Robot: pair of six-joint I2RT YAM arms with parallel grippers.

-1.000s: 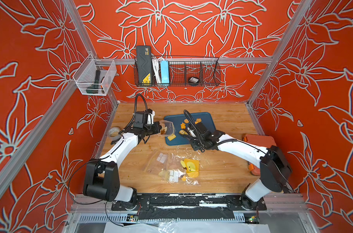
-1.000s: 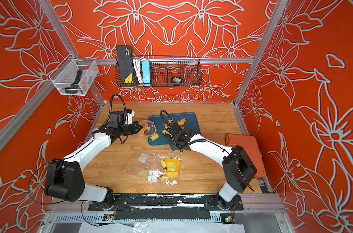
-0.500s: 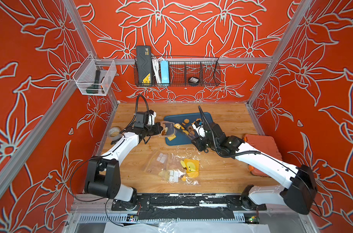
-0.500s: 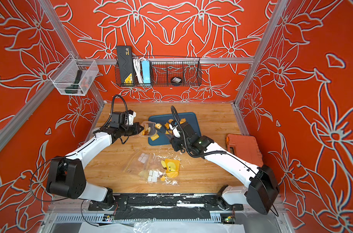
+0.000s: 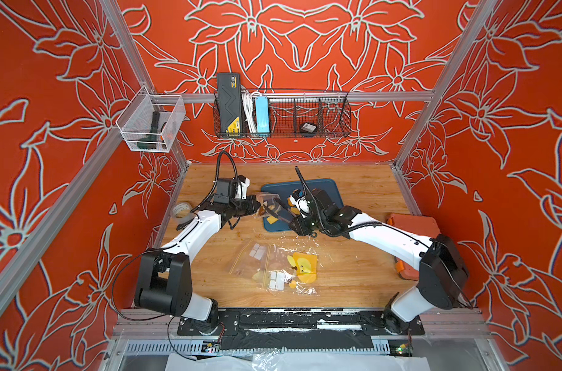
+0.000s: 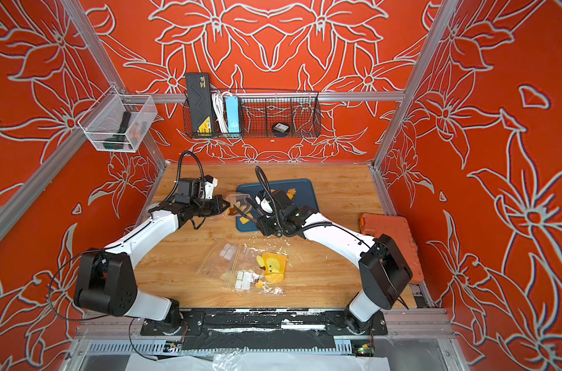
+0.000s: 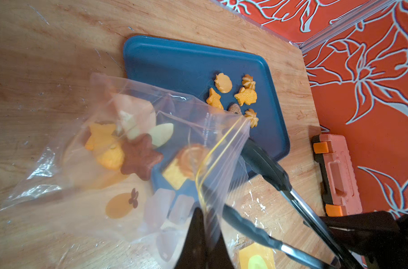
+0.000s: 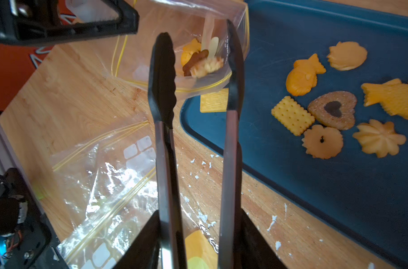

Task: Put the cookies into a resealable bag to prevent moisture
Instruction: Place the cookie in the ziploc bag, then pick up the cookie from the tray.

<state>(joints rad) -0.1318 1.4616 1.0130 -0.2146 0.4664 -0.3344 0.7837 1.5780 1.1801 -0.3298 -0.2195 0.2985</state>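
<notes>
My left gripper [image 7: 204, 223] is shut on the zip edge of a clear resealable bag [image 7: 128, 130], holding its mouth up beside the blue tray [image 7: 175, 60]. Several cookies lie inside the bag, among them a brown star [image 7: 137, 156]. My right gripper [image 8: 199, 216] is shut on black tongs [image 8: 162, 93]. The tong tips stand apart at the bag's mouth, and a blurred cookie [image 8: 206, 66] sits between them, just inside the bag. More cookies [image 8: 331, 109] lie on the tray [image 8: 315, 35]. In both top views the grippers [image 5: 257, 205] [image 6: 260, 221] meet at the tray's left edge.
Spare clear bags [image 5: 273, 266] with yellow prints lie flat on the wooden table near the front. An orange tool case [image 5: 411, 225] sits at the right edge, a tape roll [image 5: 181, 210] at the left. A wire basket [image 5: 283, 112] hangs on the back wall.
The right arm carried the tongs from the tray over to the bag's mouth. The tongs have spread and let go of a cookie into the bag. The left gripper kept hold of the bag.
</notes>
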